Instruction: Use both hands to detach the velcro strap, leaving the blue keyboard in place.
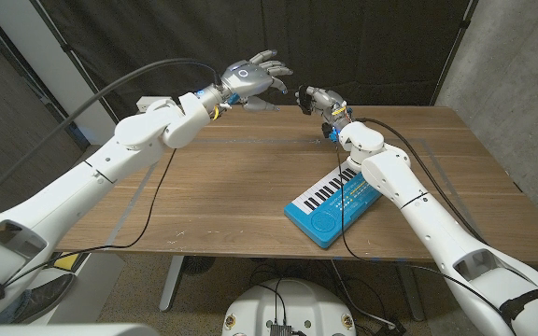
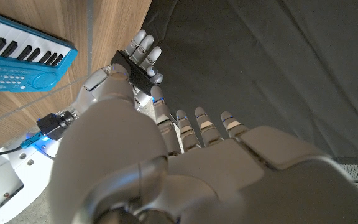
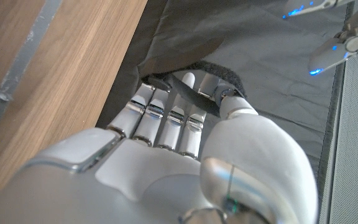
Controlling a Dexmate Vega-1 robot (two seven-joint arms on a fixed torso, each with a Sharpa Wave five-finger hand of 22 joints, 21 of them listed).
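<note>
Head view shows the right hand [image 1: 320, 99] raised beyond the far edge of the wooden table [image 1: 232, 187], fingers pinching the black velcro strap [image 1: 303, 97]. The left hand [image 1: 255, 78] hovers near, fingers spread, holding nothing. The strap looks light and soft; its free end seems best to grasp. The blue keyboard [image 1: 334, 203] lies near the table's front edge, well apart, with much open room around.

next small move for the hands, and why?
Probably bring the left hand across to the strap and take its free end. The right hand holds the black strap up near the table's far edge, while the left hand is open with fingers spread, apart from it. The keyboard lies on the table, clear of both hands, so it should stay put.
</note>
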